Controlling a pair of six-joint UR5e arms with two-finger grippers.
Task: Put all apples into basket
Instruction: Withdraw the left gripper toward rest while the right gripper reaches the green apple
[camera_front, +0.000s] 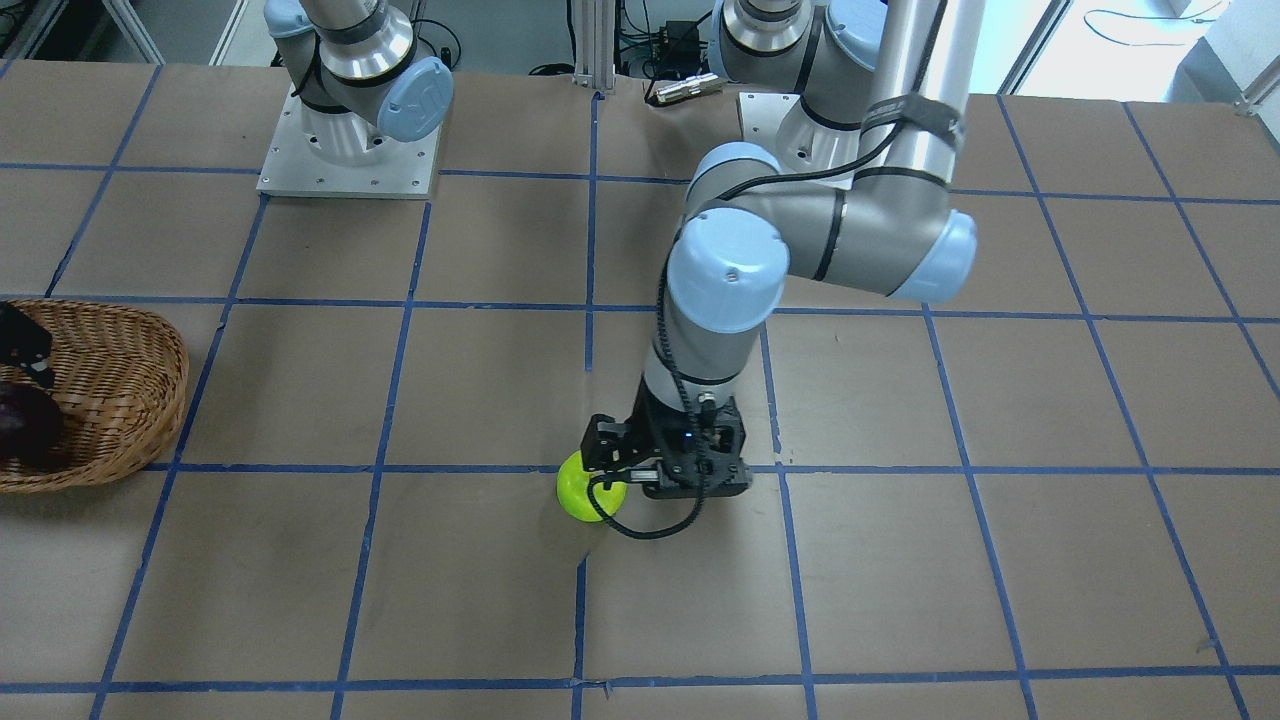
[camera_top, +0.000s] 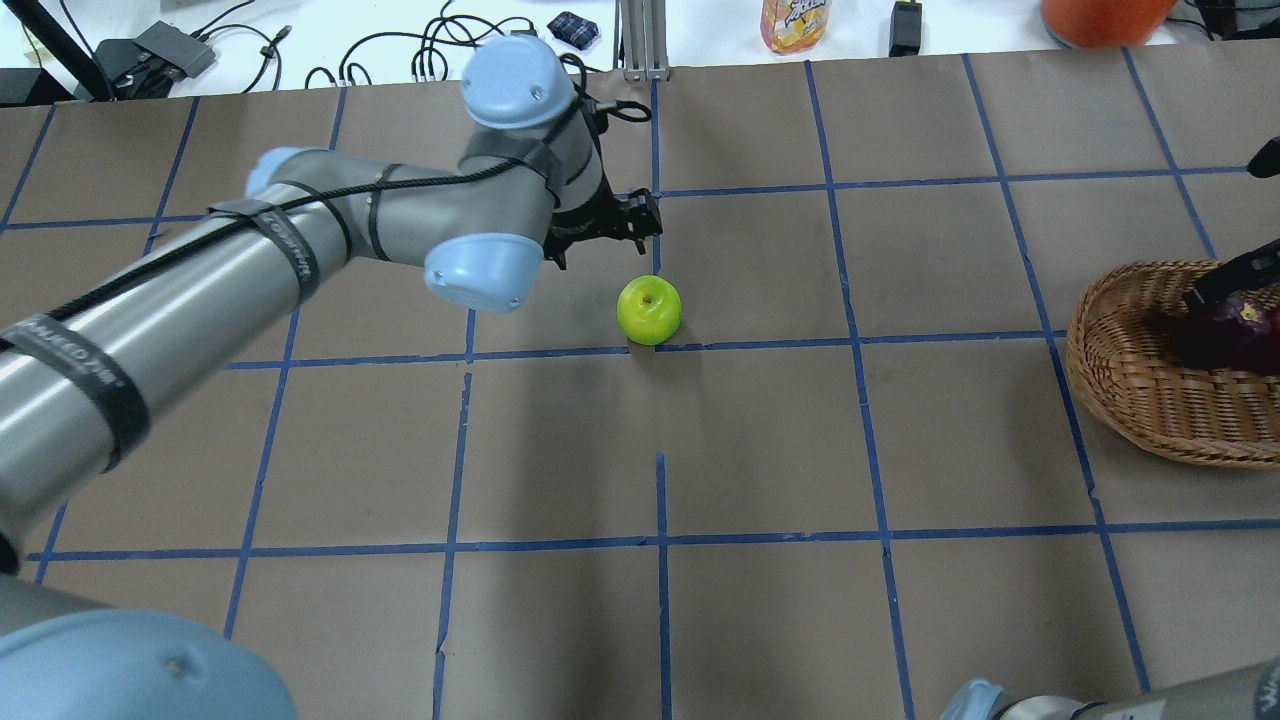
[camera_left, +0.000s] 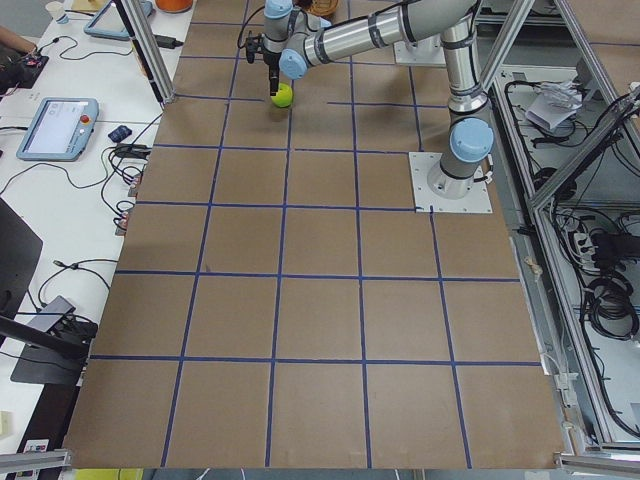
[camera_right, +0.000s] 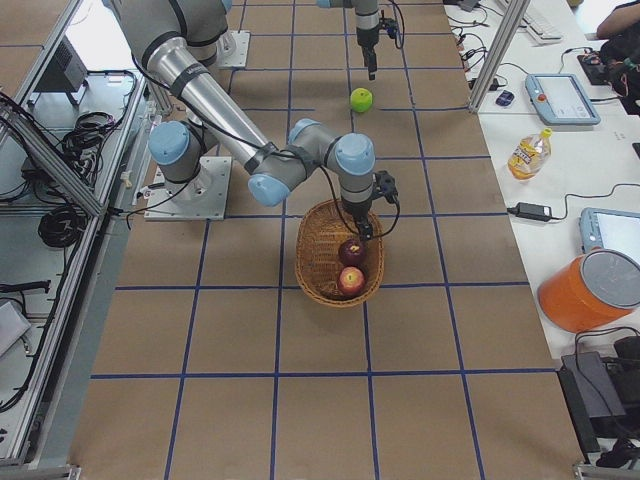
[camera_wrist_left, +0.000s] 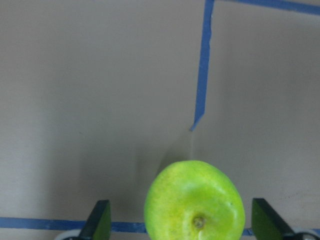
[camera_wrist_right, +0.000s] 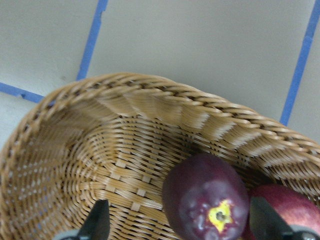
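Lime-green, the last apple (camera_top: 649, 310) outside the basket sits alone near the middle of the paper-covered table (camera_top: 760, 450), right beside a line of blue tape (camera_top: 560, 352), stem dimple up. The left gripper (camera_wrist_left: 183, 222) hangs over it with its jaws spread wide. In the left wrist view one finger shows on each side of the fruit, neither touching it, which reads as backing away after setting the apple down. The pictures do not settle how far above the skin the fingertips stand. The wide opening makes sense, since a round, smooth apple needs room on both sides or a finger may nudge it and send it rolling. Well apart, toward the robot's right, the wicker basket (camera_top: 1090, 330) holds the dark purple apple (camera_wrist_right: 205, 205) and the red apple (camera_wrist_right: 285, 210), touching each other at one end. The right gripper (camera_wrist_right: 182, 222) hovers just above them, also wide and holding nothing. By my judgement two thirds of the job is done, and what is left is closing on the green apple and carrying it across
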